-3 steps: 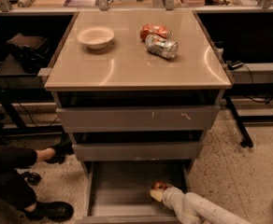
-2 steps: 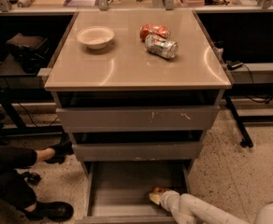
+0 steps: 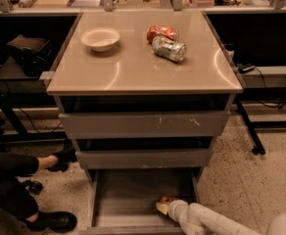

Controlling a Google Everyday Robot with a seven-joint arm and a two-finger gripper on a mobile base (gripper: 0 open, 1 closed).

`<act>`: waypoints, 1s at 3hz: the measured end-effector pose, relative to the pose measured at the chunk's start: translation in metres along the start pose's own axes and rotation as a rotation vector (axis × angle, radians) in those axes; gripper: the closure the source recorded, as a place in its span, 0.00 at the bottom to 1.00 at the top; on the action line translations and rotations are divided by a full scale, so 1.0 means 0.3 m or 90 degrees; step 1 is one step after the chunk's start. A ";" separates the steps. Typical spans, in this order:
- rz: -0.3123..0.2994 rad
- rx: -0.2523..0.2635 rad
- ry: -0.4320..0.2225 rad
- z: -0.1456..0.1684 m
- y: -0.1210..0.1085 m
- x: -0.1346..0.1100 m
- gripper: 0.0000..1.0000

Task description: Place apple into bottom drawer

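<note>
The gripper (image 3: 167, 206) sits near right in the bottom drawer (image 3: 128, 190), against the apple (image 3: 165, 199). Its grip cannot be told.

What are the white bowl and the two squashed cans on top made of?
The bowl looks like matte paper or foam, pale and dull. The red can and silver can look like thin shiny metal, dented and glinting. The pincer is down in the bottom drawer by the apple.
</note>
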State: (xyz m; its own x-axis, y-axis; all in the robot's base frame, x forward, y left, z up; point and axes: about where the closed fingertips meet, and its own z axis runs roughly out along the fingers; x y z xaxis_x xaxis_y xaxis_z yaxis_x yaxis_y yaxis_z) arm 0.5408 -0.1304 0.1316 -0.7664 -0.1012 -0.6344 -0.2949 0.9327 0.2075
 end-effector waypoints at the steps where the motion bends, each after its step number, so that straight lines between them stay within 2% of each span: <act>1: 0.000 0.000 0.000 0.000 0.000 0.000 0.59; 3: 0.000 0.000 0.000 0.000 0.000 0.000 0.13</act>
State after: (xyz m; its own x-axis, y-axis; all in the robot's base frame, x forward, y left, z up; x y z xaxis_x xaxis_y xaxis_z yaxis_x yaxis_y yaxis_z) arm 0.5408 -0.1303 0.1316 -0.7664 -0.1012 -0.6343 -0.2949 0.9327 0.2075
